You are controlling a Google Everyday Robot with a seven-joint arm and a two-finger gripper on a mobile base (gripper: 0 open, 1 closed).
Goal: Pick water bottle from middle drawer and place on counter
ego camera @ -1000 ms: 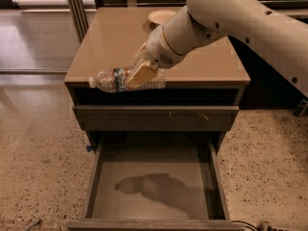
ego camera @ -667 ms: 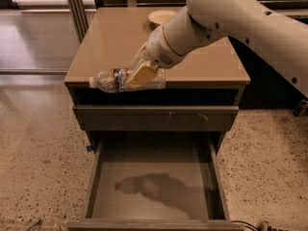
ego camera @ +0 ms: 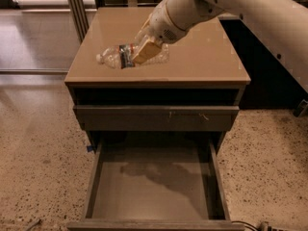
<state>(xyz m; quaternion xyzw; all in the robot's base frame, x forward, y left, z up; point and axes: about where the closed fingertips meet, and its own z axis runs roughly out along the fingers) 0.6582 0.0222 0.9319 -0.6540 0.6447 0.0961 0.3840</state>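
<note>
The water bottle [ego camera: 114, 57] is clear and crinkled, with a white cap pointing left and a red, white and blue label band. It lies on its side over the left front part of the glossy tan counter [ego camera: 202, 57]. It is held clear of the top. My gripper [ego camera: 144, 52] comes in from the upper right and is shut on the water bottle around its middle. The middle drawer [ego camera: 154, 182] is pulled open below, with a bare grey floor.
A closed drawer front [ego camera: 156, 118] with pale scuff marks sits above the open drawer. My white arm [ego camera: 250, 8] crosses the upper right. Speckled floor [ego camera: 43, 143] surrounds the cabinet, and a metal post [ego camera: 74, 8] stands at the back left.
My gripper has carried the water bottle from the counter's front edge farther back over the counter top. The drawer has not moved.
</note>
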